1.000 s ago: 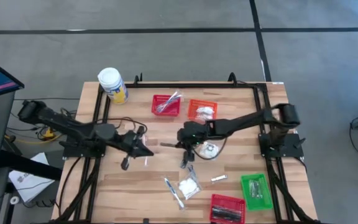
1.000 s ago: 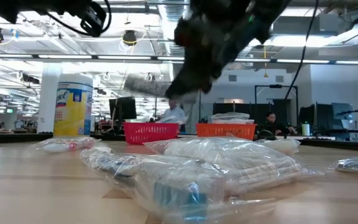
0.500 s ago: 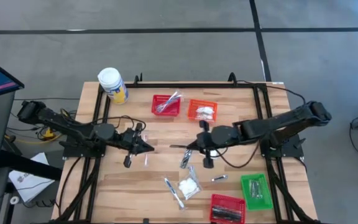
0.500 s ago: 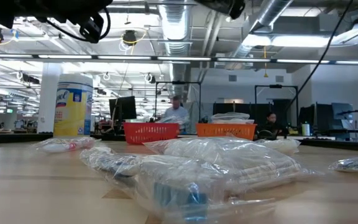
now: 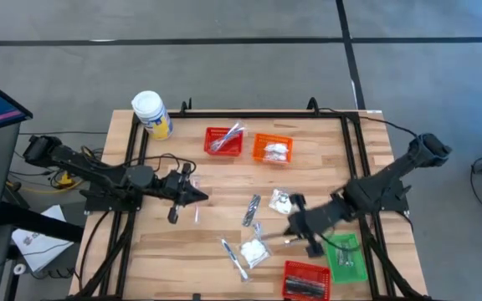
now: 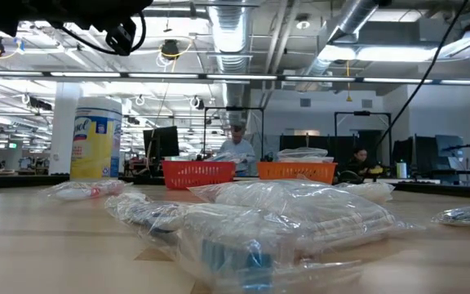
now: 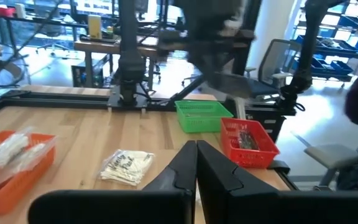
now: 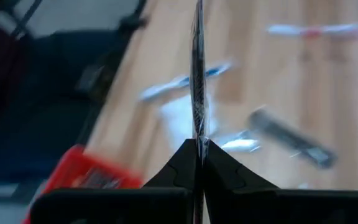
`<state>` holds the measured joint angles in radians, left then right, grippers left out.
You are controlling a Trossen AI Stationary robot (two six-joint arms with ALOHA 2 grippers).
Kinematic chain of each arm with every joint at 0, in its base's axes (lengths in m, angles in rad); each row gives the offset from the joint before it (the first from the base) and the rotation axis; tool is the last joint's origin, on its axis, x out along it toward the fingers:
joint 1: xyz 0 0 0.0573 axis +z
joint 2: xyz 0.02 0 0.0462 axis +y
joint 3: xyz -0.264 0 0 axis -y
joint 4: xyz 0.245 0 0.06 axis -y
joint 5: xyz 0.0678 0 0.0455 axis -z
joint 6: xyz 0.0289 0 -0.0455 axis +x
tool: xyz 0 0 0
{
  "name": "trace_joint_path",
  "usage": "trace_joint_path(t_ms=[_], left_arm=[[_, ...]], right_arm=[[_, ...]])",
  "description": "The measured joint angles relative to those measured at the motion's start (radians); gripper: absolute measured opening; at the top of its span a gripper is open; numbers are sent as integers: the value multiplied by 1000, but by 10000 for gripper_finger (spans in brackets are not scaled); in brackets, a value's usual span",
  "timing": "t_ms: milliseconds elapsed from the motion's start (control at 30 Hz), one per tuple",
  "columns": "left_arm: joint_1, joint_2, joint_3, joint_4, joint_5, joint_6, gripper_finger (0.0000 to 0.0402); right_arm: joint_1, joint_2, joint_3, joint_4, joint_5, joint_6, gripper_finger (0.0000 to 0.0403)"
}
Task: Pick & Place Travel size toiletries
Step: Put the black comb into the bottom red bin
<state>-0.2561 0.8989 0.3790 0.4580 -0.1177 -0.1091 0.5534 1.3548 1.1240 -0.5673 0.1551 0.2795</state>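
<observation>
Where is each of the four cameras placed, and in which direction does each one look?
High view: above, looking straight down on the table; both arms show.
Low view: at table-top height, looking level past wrapped packets into the room; only part of an arm shows, at the top.
Left wrist view: on the left arm, looking across the table; the left gripper shows, shut.
Right wrist view: on the right arm; the right gripper is shut on a thin packet.
Shared: the green basket.

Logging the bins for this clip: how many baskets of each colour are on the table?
Red baskets: 2
Orange basket: 1
Green basket: 1
Total: 4
</observation>
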Motion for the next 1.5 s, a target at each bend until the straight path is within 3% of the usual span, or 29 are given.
trace_joint_path(t_ms=[400,533,700,933,1000,1167,1233,1400,1500], left_arm=[[83,0,0,3,-7,25,2],[108,0,0,8,-6,27,2],[129,0,0,11,14,27,2],[130,0,1,32,47,23,2],[122,0,1,32,48,23,2],[103,0,1,37,49,24,2],[101,0,1,39,59,26,2],[101,0,1,47,65,46,2],[101,0,1,50,64,46,2]], right_arm=[[320,51,-40,-64,-9,326,6],[314,77,-96,25,-50,384,7],[253,81,-176,205,-199,475,7],[159,88,-177,195,-282,668,7],[180,87,-177,194,-248,705,7],[295,112,-176,268,79,845,7],[343,135,-177,263,156,935,7],[428,232,-175,279,151,1053,7],[445,282,-155,288,89,1068,7]])
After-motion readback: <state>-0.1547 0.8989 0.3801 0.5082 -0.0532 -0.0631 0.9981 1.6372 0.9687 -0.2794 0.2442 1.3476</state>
